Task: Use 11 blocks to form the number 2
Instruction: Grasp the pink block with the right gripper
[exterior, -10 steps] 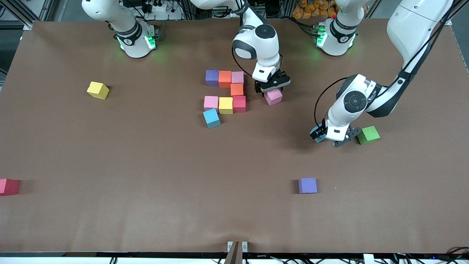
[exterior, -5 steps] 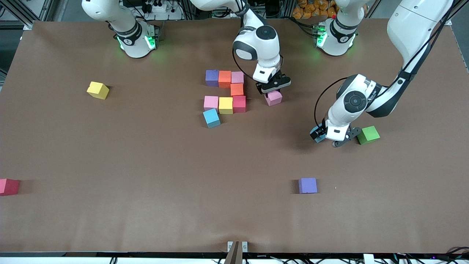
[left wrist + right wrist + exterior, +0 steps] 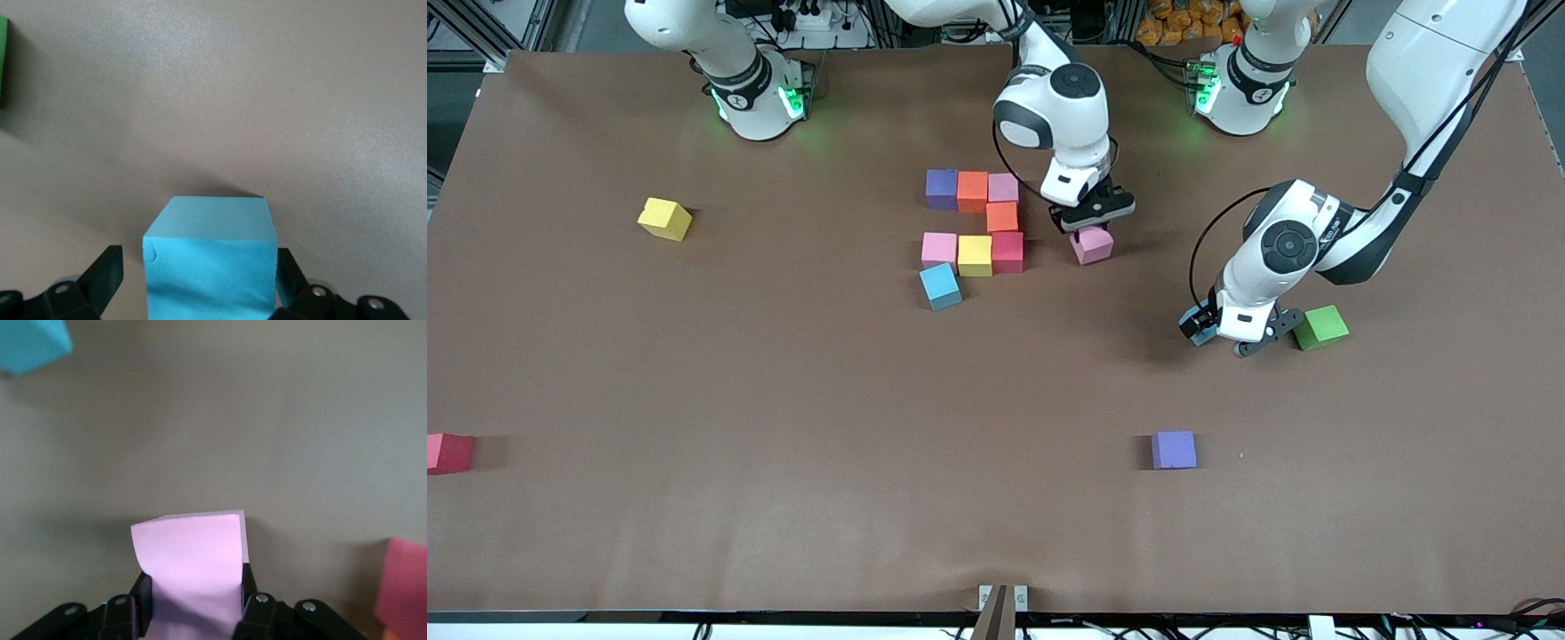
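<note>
The right gripper (image 3: 1092,222), seen from the front, was pinched shut on one pink block (image 3: 1092,245) near the middle of the table (image 3: 783,498), on the side toward the robots' edge; whether that block had left the surface could not be told. Just beside it, toward the right arm's end, eight blocks sat in a cluster: one purple (image 3: 941,188), two orange (image 3: 972,190) (image 3: 1002,216), two pink (image 3: 1003,187) (image 3: 939,248), one yellow (image 3: 975,254), one red (image 3: 1008,251) and one light blue (image 3: 941,285), the last being nearest the front camera. A second yellow block (image 3: 664,218) lay well apart toward the right arm's end, a second red block (image 3: 447,452) at that end's very edge, and a second purple block (image 3: 1174,450) alone nearer the front edge. The left gripper (image 3: 1218,338) was low toward the left arm's end, spread around a second light blue block (image 3: 1200,332), with the single green cube (image 3: 1320,326) just beside it. In the left wrist view, the left gripper (image 3: 200,293) stood open astride that light blue block (image 3: 210,227), a gap showing at one finger (image 3: 107,270), and a sliver of the green cube (image 3: 3,60) showed. In the right wrist view, the right gripper (image 3: 193,607) squeezed the pink block (image 3: 190,553); the light blue block (image 3: 30,343) at the left gripper and the cluster's red block (image 3: 403,587) showed at the edges.
</note>
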Robot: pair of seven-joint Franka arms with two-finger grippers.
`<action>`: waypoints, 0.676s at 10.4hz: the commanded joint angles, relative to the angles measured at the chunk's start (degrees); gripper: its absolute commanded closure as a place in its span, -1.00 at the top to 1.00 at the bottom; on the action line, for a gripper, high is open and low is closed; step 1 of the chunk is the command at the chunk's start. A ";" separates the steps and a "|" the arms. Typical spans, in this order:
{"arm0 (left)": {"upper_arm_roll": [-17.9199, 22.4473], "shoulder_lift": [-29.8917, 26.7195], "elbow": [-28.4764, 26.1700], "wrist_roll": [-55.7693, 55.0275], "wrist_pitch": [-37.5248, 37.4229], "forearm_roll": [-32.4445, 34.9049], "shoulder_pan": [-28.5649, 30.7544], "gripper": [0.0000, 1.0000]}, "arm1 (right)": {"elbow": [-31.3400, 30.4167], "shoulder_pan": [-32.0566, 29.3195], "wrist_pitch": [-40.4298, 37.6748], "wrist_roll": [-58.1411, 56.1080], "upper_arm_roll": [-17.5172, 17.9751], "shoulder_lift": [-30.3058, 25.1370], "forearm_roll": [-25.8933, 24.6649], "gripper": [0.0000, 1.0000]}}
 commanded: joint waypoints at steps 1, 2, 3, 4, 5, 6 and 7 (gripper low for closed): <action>-0.30 0.33 0.16 0.93 0.55 1.13 0.68 1.00 | 2.60 -6.08 -4.58 -1.27 0.75 -1.73 0.25 -1.00; -0.30 0.33 0.16 0.93 0.55 1.13 0.68 1.00 | 2.68 -9.59 -4.58 -4.94 1.45 -2.26 0.51 -1.00; -0.30 0.33 0.16 0.93 0.55 1.13 0.68 1.00 | 2.69 -13.63 -4.84 -7.85 3.37 -3.13 0.69 -1.00; -0.30 0.33 0.16 0.93 0.64 1.13 0.68 1.00 | 2.69 -17.93 -5.19 -9.88 5.48 -3.67 0.69 -1.00; -0.30 0.33 0.16 0.93 0.64 1.13 0.68 1.00 | 2.77 -22.41 -7.20 -12.42 8.37 -3.93 0.61 -1.00; -0.30 0.33 0.16 0.93 0.55 1.13 0.68 1.00 | 3.73 -27.94 -8.61 -14.10 12.23 -4.02 0.61 -1.00; -0.30 0.33 0.16 0.93 0.55 1.13 0.68 1.00 | 3.83 -31.21 -9.06 -15.77 14.09 -4.11 0.61 -1.00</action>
